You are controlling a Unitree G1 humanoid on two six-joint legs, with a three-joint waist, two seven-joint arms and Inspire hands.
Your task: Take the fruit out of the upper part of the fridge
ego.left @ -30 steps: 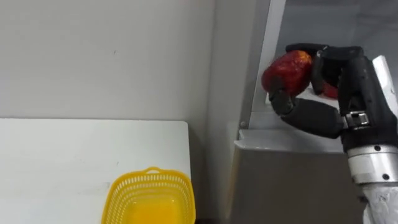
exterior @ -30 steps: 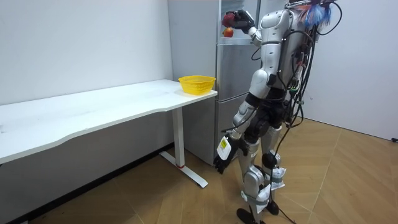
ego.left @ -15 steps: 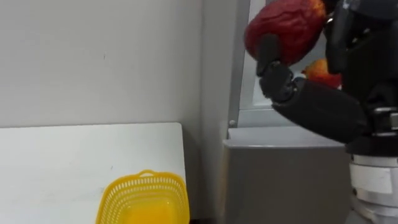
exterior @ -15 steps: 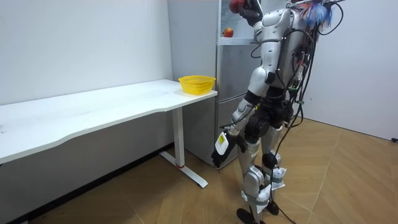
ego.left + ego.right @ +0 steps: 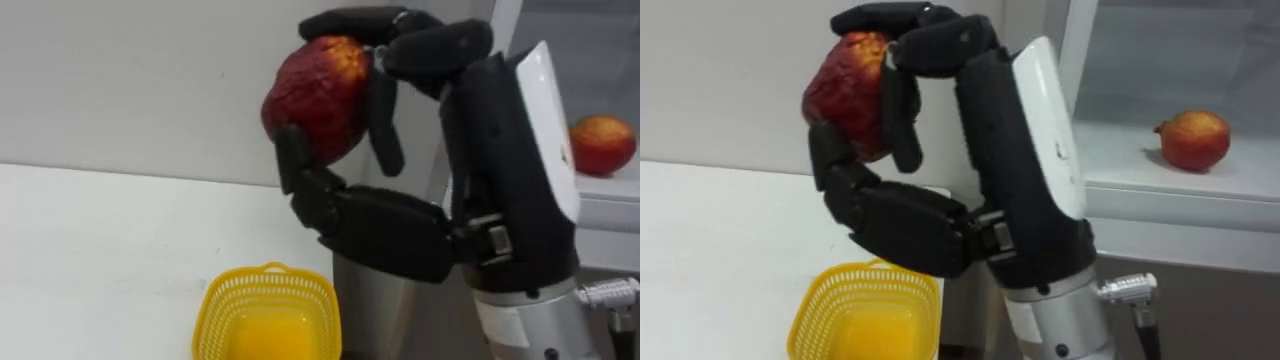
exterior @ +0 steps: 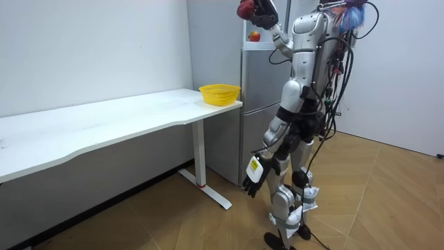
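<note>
— Where do we see the red fruit (image 5: pixel 315 95)?
— Held high beside the fridge (image 6: pixel 260 104), in the right hand (image 5: pixel 420 235). Fingers and thumb curl round it. Lower down, a yellow basket (image 5: pixel 225 305) sits on the white table (image 5: pixel 100 250).
— And on the shelf (image 5: pixel 1160 180)?
— A second fruit (image 5: pixel 602 143). The left hand (image 6: pixel 254 182) hangs by the thigh; we cannot tell its state.

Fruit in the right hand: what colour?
Dark red with a yellowish patch; the fruit held by the right hand shows best in the left eye view.
</note>
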